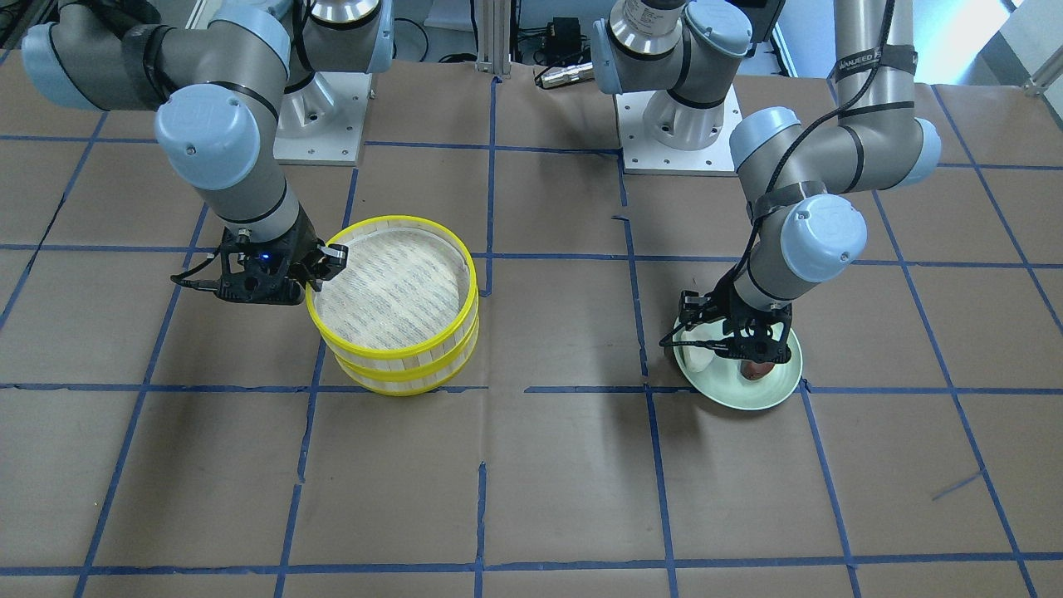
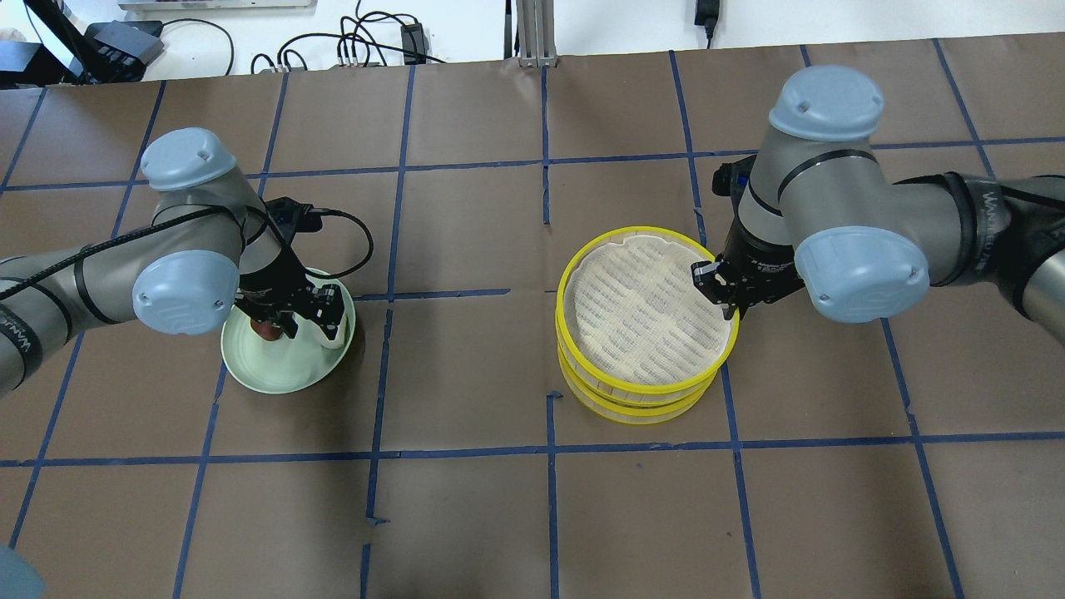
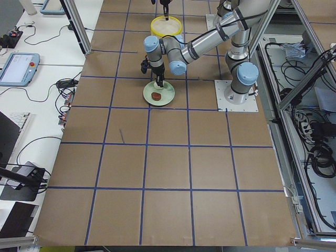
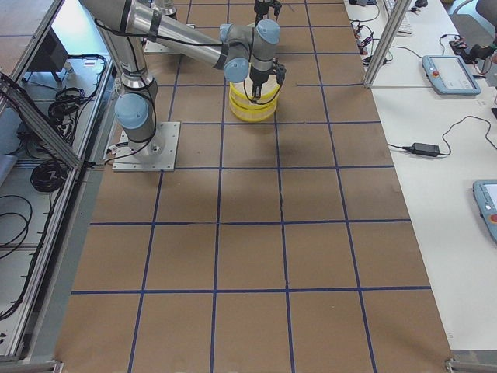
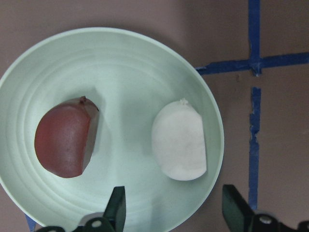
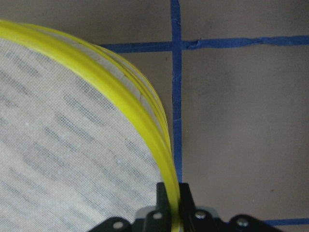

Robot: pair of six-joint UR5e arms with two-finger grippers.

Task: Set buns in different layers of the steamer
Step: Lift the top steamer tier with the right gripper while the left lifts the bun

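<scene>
The two steamer layers are stacked; the top layer (image 2: 645, 308) sits a little offset on the lower one (image 2: 632, 408), and its floor is bare. My right gripper (image 2: 722, 293) is shut on the top layer's yellow rim (image 6: 166, 164), also seen in the front view (image 1: 322, 266). My left gripper (image 5: 175, 205) is open above the pale green plate (image 5: 125, 72). On the plate lie the white bun (image 5: 179, 141) and the reddish-brown bun (image 5: 63, 140). The open fingers are above the white bun (image 2: 336, 331), not touching it.
The plate (image 1: 739, 397) lies on the robot's left, the steamer (image 1: 399, 365) on its right, about two grid squares apart on the brown paper with blue tape lines. Both arm bases stand at the table's back edge.
</scene>
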